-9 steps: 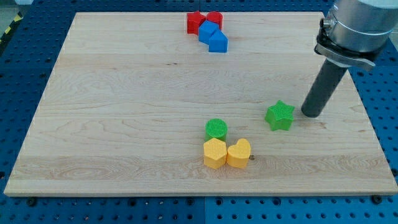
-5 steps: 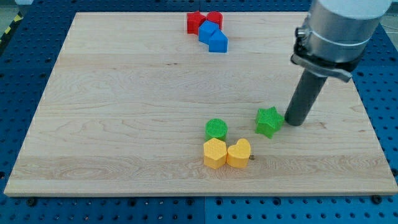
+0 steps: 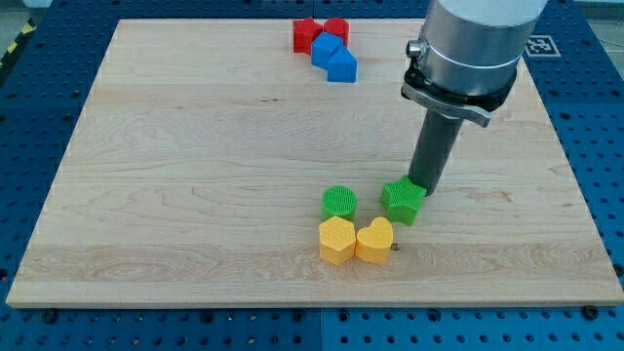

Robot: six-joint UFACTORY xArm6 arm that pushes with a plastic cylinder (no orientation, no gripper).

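My tip (image 3: 423, 188) presses against the upper right side of the green star block (image 3: 402, 201), right of the board's middle. Left of the star stands the green cylinder (image 3: 339, 202). Just below them sit the yellow hexagon block (image 3: 336, 240) and the yellow heart block (image 3: 374, 240), touching each other. The star is close to the heart's upper right, with a thin gap between them.
At the view's top, a tight cluster holds a red star block (image 3: 305, 35), a red cylinder (image 3: 336, 29) and two blue house-shaped blocks (image 3: 334, 58). The wooden board (image 3: 175, 166) lies on a blue perforated table.
My tip slid toward the view's left and slightly down, met the green star and pushed it left toward the green cylinder and yellow heart. The other blocks stayed put.
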